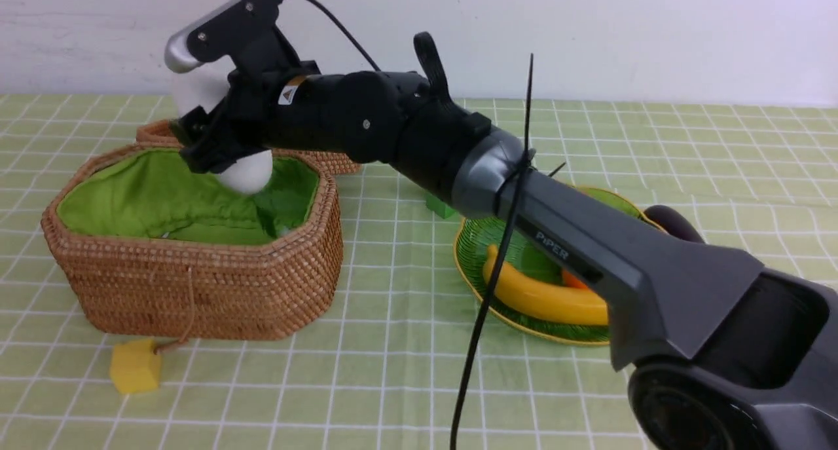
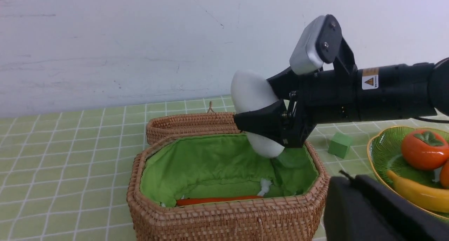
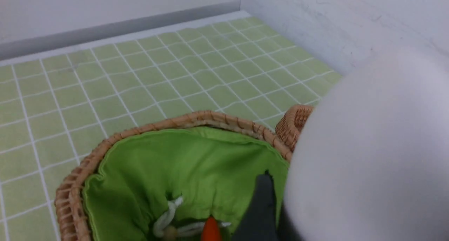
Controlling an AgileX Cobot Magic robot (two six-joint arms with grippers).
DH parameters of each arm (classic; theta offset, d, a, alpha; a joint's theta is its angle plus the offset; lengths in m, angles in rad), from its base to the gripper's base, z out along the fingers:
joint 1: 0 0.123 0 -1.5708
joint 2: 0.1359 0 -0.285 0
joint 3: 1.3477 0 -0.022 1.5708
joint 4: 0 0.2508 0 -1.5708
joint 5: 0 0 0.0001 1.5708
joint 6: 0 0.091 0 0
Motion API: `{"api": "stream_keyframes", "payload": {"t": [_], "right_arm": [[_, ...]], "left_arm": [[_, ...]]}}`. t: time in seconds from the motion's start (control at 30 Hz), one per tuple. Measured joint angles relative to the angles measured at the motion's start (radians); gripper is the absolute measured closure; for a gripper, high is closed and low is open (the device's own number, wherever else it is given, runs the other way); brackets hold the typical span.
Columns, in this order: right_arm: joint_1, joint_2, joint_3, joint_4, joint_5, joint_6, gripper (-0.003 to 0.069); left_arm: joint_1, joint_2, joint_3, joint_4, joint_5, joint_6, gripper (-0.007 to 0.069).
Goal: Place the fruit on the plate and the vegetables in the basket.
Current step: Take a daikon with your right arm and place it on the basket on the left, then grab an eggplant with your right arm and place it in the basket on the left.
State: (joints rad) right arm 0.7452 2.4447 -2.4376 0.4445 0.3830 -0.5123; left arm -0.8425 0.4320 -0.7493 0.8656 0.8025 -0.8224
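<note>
Over the wicker basket my right gripper is wide open around the fat white radish, which hangs tilted above the green lining. From the left wrist the radish shows between the black fingers. In the right wrist view the radish fills the right side of the frame beside one finger. The carrot lies in the basket. The green plate holds the banana, the persimmon and an orange fruit at the frame's edge. The eggplant peeks out behind the right arm. My left gripper is shut and holds nothing.
The basket's lid lies flat behind it. A yellow cube on a cord sits in front of the basket. A green cube stands between basket and plate. A black cable tie sticks out from the right arm.
</note>
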Motion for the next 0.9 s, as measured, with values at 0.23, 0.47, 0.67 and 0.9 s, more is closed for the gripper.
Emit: {"api": "stream_keyframes", "payload": {"t": [0.23,0.47,0.67,0.9], "right_arm": [[0.000,-0.095,-0.007,-0.084,0.294,0.022,0.0027],[-0.011,-0.330,-0.018,-0.301,0.805,0.239,0.0296],[-0.057,-0.444,0.021,-0.445,0.872,0.367,0.0587],[-0.295,-0.709,0.464,-0.589,0.867,0.496,0.0668]], "left_arm": [[0.000,0.000,0.000,-0.044,-0.024,0.001,0.0634],[0.000,0.000,0.000,-0.322,-0.078,0.196,0.0634],[0.000,0.000,0.000,-0.681,-0.083,0.543,0.0634],[0.000,0.000,0.000,-1.020,-0.089,0.954,0.0634]]}}
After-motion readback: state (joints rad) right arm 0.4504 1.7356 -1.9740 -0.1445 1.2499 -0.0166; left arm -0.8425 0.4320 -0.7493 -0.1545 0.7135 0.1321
